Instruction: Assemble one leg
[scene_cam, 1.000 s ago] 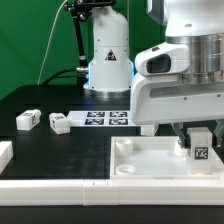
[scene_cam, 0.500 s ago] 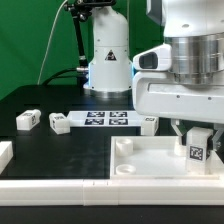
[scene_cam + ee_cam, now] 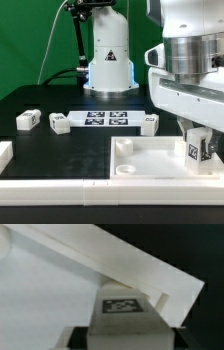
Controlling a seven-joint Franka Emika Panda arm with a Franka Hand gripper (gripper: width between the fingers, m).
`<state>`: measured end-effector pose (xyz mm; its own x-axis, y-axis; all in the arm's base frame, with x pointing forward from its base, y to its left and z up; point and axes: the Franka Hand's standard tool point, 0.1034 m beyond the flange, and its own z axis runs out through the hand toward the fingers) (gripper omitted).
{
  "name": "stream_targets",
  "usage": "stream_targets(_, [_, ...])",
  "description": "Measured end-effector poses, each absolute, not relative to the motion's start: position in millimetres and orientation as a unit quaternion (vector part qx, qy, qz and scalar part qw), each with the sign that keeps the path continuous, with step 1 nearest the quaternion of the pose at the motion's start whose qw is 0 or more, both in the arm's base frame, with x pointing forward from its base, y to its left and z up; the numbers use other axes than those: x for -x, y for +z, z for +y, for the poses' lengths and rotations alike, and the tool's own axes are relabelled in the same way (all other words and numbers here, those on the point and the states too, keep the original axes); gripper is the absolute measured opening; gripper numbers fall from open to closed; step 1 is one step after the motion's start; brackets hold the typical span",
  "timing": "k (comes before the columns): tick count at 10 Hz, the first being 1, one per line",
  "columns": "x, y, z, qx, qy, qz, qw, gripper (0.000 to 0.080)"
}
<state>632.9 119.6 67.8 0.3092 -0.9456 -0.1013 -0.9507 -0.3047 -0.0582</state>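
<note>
My gripper [image 3: 197, 142] is shut on a leg [image 3: 196, 150], a stubby white block with a black-and-white tag facing the camera. It holds the leg upright over the near corner of the large white panel [image 3: 140, 172] on the exterior view's right. Whether the leg touches the panel I cannot tell. In the wrist view the leg [image 3: 122, 308] sits between my dark fingers [image 3: 82, 339], beside the panel's raised rim [image 3: 130, 269]. Two loose legs [image 3: 28, 120] [image 3: 60, 123] lie at the left. A third [image 3: 150, 122] lies by the marker board.
The marker board [image 3: 105, 118] lies flat behind the panel. The robot's white base [image 3: 108, 60] stands at the back. A white part [image 3: 4, 152] pokes in at the left edge. A low white wall [image 3: 60, 185] runs along the front.
My gripper body has shifted toward the exterior view's right with the leg still in it, uncovering the loose leg beside the marker board. The held leg has turned about its upright axis.
</note>
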Motion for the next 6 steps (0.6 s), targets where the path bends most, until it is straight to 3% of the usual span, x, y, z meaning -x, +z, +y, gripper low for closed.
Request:
stream_targets(1, [-632.9,67.7,119.8,0.804,0.024,0.592,0.053,0.0291])
stream_targets(2, [-632.7,67.4,119.9,0.804,0.024,0.592,0.053,0.038])
stream_targets(3, [-632.6,67.0,119.8,0.809,0.024,0.585,0.053,0.038])
stream_targets(4, [-632.5,66.8,119.7,0.821,0.023,0.568,0.053,0.0555])
stream_targets(5, [-632.1,66.8,119.5,0.833,0.029,0.551,0.05,0.0555])
stream_targets(6, [-633.4,67.6,119.9,0.857,0.025,0.513,0.049,0.063])
